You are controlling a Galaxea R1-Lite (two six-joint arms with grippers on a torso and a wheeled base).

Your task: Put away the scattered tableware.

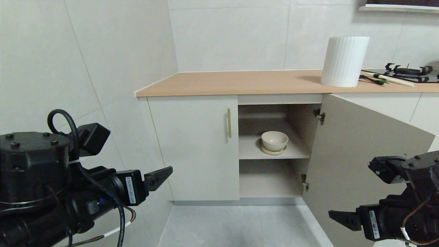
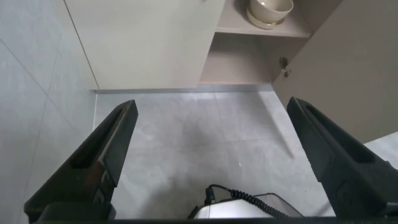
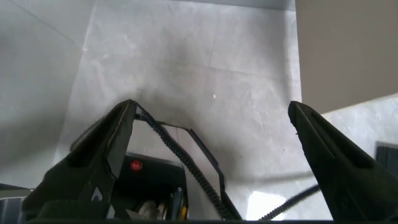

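A: Jaws wide apart on left gripper [image 2: 210,107], nothing held. Same on right gripper [image 3: 211,109]: spread and empty.
B: Pose?
A: Both arms low at either side, tips turned inward over floor, well short of cabinet [image 1: 193,147].
B: Tableware?
A: Bowl [image 1: 274,140] upright on saucer [image 1: 273,151], mid upper shelf [image 1: 295,152], door [image 1: 360,154] standing open. Thin utensils [image 1: 387,79] at right end of counter [image 1: 240,82], just beside white ribbed canister [image 1: 344,61].
B: Handling?
A: Probably ceramic: stiff, glossy, chippable; best pinched across rim. Utensils light, slim, likely to roll; best taken mid-length.
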